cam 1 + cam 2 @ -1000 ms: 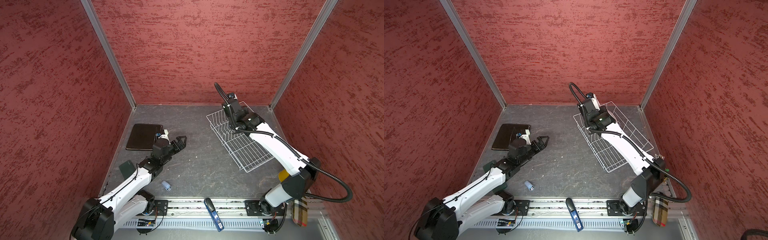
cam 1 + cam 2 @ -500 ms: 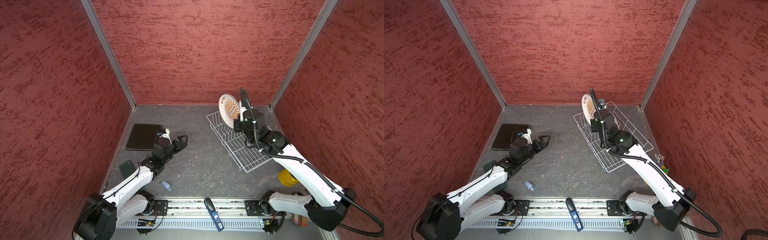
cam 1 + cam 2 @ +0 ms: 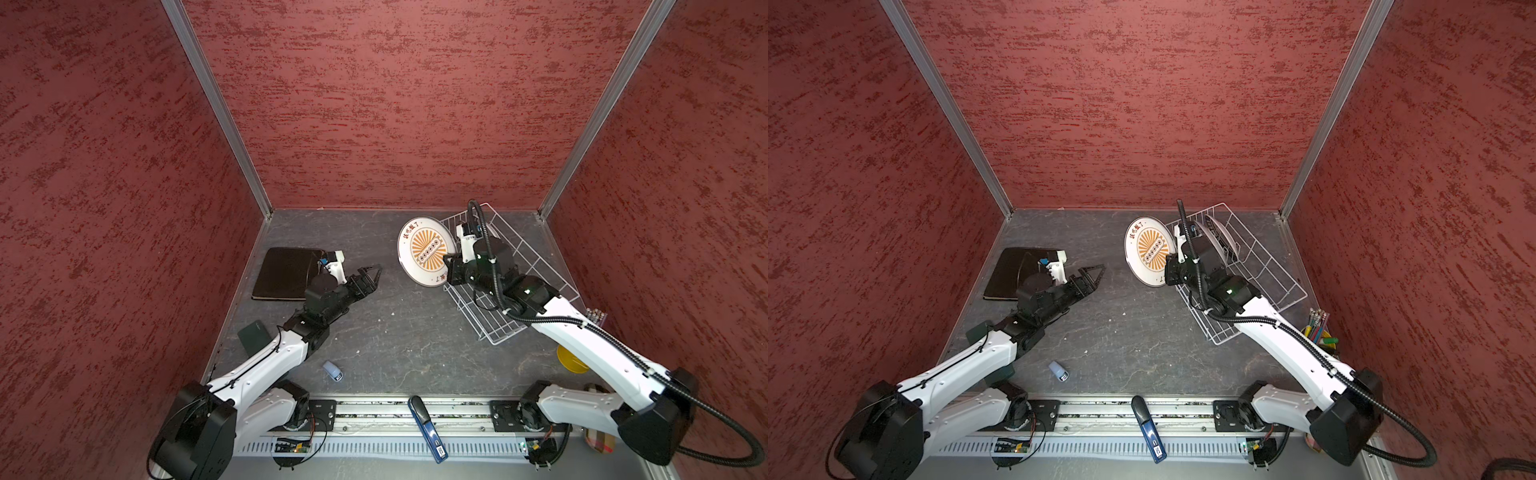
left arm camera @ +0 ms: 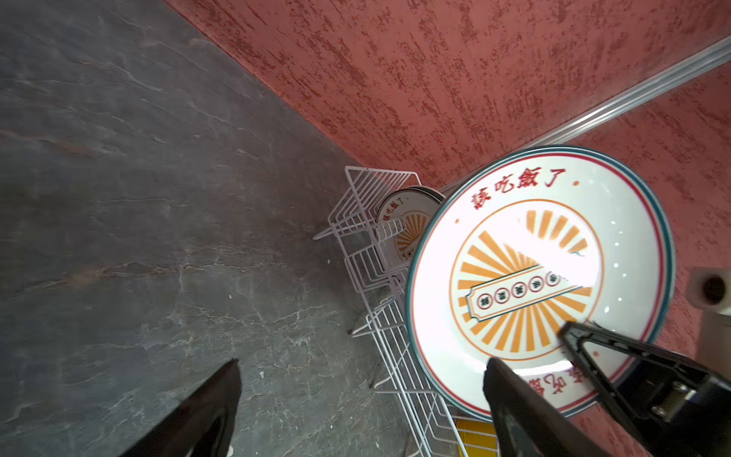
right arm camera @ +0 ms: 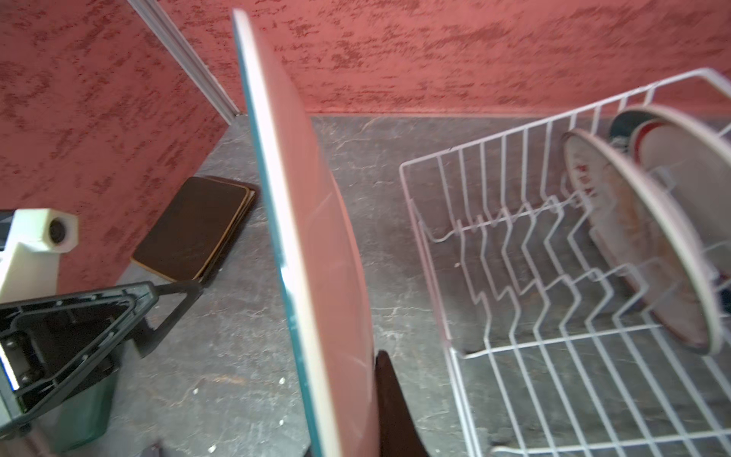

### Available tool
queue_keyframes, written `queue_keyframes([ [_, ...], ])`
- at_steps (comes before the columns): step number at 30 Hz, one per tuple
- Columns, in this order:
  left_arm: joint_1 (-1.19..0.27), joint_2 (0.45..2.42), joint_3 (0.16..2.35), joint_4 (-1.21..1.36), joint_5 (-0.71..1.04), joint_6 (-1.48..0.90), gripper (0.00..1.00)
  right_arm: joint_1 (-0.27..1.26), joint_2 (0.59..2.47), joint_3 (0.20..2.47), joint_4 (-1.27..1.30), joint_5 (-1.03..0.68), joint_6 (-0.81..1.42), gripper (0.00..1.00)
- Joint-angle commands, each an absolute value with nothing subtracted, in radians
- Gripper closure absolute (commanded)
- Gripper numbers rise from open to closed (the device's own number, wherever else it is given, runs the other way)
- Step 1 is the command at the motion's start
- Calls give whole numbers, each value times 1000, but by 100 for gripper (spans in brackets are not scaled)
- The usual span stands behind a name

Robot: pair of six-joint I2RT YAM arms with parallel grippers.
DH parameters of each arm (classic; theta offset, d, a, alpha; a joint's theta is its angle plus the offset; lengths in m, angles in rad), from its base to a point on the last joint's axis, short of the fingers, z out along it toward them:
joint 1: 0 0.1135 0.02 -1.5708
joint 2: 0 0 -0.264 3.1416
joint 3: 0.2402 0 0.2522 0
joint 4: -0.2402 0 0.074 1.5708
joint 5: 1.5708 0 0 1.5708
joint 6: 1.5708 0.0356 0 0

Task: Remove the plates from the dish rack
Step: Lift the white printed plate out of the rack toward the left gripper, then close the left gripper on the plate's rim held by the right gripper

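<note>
Plate (image 3: 424, 249) on edge, just outside the dish rack (image 3: 538, 266), pinched at its rim by your right gripper (image 3: 447, 271).
Your left gripper (image 3: 368, 277) hangs wide open near the dark brown notebook (image 3: 286, 274) lying flat; more plates (image 5: 633, 237) stand in the rack. So narrow a rim pinch may let the plate swing or slip if you move fast, or clip those open left jaws.
</note>
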State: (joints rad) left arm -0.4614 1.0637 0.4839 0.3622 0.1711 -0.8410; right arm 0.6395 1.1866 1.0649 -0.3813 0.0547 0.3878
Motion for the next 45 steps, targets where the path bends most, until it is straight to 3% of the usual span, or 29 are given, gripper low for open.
queue_keyframes([
  [1,-468,1094,475,462,254,-833,6,643,1150,1042,-222,-67,498,100],
  [10,-466,1145,462,577,312,-861,12,643,1118,929,-76,-139,606,100],
  [19,-459,1180,446,677,376,-903,24,642,1129,901,-22,-198,674,100],
  [32,-413,1198,396,811,427,-992,51,612,1124,850,36,-307,744,100],
  [45,-405,1225,398,845,443,-1004,63,571,1145,809,111,-435,806,100],
])
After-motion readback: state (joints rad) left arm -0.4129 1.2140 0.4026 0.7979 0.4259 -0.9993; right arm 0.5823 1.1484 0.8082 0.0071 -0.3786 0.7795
